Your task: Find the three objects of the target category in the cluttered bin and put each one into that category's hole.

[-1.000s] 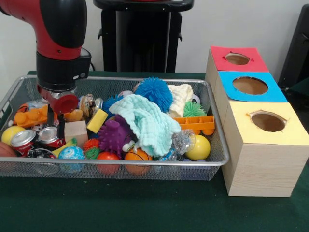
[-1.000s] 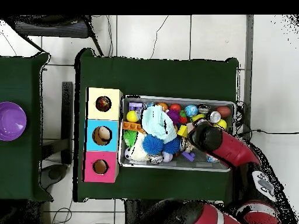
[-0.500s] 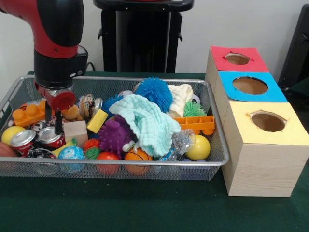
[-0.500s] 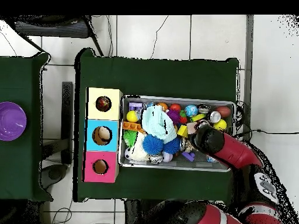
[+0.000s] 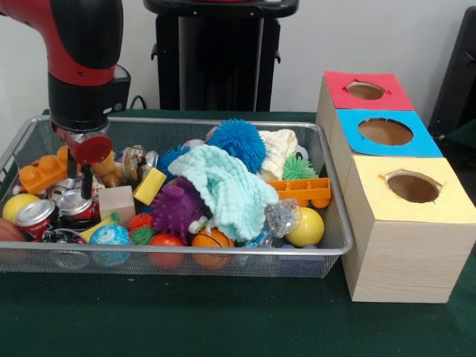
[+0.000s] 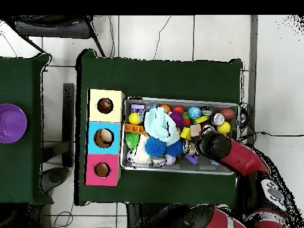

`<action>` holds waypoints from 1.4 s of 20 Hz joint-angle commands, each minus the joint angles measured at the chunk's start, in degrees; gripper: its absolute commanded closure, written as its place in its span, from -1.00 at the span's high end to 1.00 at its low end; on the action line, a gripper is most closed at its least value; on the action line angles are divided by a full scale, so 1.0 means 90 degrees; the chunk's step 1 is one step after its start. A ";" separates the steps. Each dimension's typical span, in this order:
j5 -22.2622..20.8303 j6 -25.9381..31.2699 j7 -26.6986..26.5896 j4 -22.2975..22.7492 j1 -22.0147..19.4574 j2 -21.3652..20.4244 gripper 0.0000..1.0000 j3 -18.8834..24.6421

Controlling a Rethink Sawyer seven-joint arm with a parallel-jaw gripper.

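Note:
My gripper hangs over the left end of the wire bin, just above a red soda can. A second can lies to its left and a wooden block to its right. An orange toy block rests behind the cans. Nothing shows as held. Right of the bin stands the wooden box with a red hole, a blue hole and a yellow hole. In the overhead view the arm covers the gripper.
The bin also holds a mint cloth, a blue spiky ball, a purple spiky ball, a yellow block, a yellow ball and an orange brick. A purple bowl sits on a side table.
The gripper has drifted a little to the left in the front view. The orange toy block now shows more fully behind it.

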 commanded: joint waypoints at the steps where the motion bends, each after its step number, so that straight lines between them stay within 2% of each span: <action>1: -0.0274 0.1171 0.0157 0.0664 -0.0031 -0.0031 1.00 -0.0005; 5: -0.0311 0.1730 0.0074 0.0822 0.0073 -0.0430 1.00 -0.0211; 10: -0.0353 0.2029 0.0118 0.0921 0.0193 -0.0709 1.00 -0.0294; 16: -0.0192 0.1060 0.0522 0.1081 0.0249 -0.0513 1.00 0.0009; 21: -0.0111 0.0142 0.0548 0.0865 0.0052 -0.0183 1.00 0.0417; 28: 0.0037 0.0018 0.0496 0.0402 -0.0043 -0.0072 1.00 0.0561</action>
